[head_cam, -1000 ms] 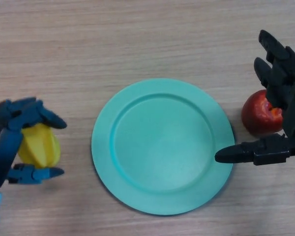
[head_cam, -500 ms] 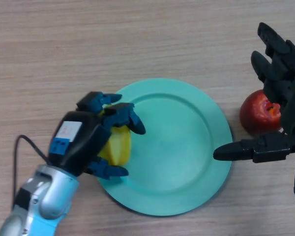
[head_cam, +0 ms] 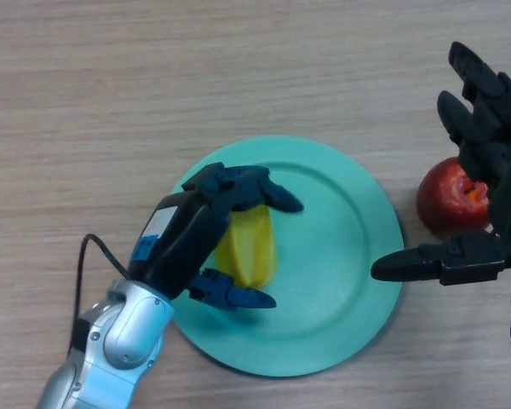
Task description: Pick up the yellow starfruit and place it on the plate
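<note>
The yellow starfruit point(head_cam: 249, 247) is held in my left hand point(head_cam: 192, 234), fingers above it and thumb below, over the left half of the teal plate point(head_cam: 349, 256). I cannot tell whether the fruit touches the plate. My right hand point(head_cam: 485, 170) is open at the right edge of the view, its thumb pointing at the plate's right rim, fingers spread above a red apple.
A red apple point(head_cam: 447, 198) lies on the wooden table point(head_cam: 111, 94) just right of the plate, partly under my right hand.
My left hand has carried the starfruit from the table left of the plate rightward, to over the plate's left half. The right hand has stayed put.
</note>
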